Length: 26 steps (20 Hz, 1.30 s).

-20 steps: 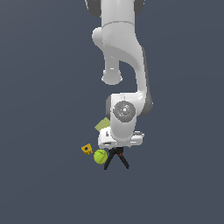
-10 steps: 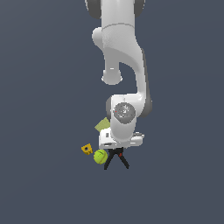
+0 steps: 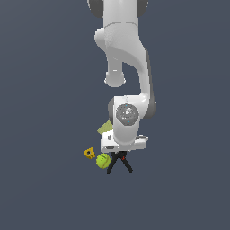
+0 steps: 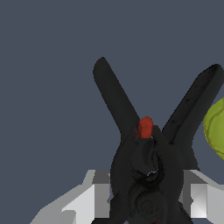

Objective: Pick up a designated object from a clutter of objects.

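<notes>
In the wrist view the small black clamp (image 4: 148,170) with a red tip (image 4: 145,127) sits between my fingers (image 4: 94,199), which press against its two sides. My gripper (image 4: 146,201) is shut on it, low over the clutter. Two long black legs of the larger clamp (image 4: 111,96) spread out beyond it. In the exterior view my gripper (image 3: 120,152) stands at the apex of the long-legged clamp (image 3: 119,164); the small clamp is mostly hidden under my hand there.
A green tennis ball (image 3: 103,160) lies against the clamps and shows in the wrist view (image 4: 215,129). An orange-yellow block with a hole (image 3: 89,153) lies to the exterior view's left. A flat yellow-green rectangle (image 3: 105,127) pokes out behind my hand.
</notes>
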Tool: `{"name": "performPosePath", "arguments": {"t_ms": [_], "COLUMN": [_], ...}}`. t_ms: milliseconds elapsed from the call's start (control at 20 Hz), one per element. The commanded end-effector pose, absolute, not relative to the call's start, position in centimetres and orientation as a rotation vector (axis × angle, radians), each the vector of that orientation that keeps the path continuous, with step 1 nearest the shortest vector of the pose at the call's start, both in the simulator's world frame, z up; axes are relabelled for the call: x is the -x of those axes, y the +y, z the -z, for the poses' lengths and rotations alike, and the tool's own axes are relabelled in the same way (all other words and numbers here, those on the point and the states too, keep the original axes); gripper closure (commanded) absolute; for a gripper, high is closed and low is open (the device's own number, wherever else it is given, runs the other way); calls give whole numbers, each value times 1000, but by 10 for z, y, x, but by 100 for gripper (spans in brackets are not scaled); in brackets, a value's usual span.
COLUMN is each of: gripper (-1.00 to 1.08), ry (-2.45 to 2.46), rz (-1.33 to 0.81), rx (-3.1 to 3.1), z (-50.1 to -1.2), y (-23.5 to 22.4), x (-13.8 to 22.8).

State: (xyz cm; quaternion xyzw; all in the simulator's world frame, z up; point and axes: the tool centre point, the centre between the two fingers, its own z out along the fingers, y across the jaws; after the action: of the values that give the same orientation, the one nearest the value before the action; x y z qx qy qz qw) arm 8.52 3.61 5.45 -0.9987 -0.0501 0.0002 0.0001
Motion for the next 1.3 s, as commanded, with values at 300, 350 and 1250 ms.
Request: {"name": "performPosePath", "arguments": {"t_ms": [300, 350, 1250], "gripper": [108, 108, 108], "ry": [-157, -157, -157], "rz": [1, 1, 1], "rx": [3138, 3138, 3136], "z": [-98, -106, -305], "y": [21, 18, -50], "x": [-82, -82, -71]}}
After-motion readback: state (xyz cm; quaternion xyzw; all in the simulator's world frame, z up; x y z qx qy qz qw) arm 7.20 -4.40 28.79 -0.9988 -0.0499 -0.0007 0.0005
